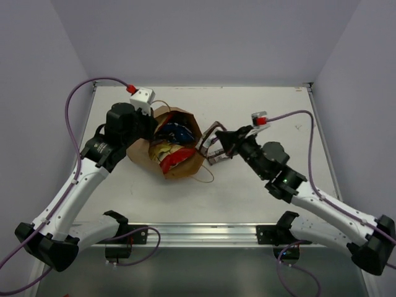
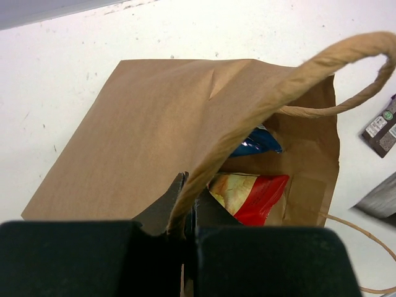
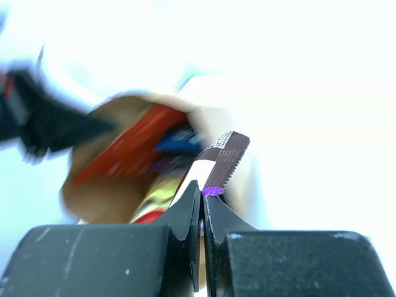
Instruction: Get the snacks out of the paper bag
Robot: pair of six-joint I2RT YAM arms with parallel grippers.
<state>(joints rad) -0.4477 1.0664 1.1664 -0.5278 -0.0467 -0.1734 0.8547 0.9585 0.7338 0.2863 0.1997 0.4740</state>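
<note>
Bag (image 1: 143,151) on side, mouth rightward; left jaws pinch handle (image 2: 346,52), right jaws clamp candy bar (image 3: 224,154).

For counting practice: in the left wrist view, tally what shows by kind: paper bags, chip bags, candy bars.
paper bag: 1
chip bags: 2 (blue chip bag, red-yellow chip bag)
candy bars: 2
Total: 5
</note>
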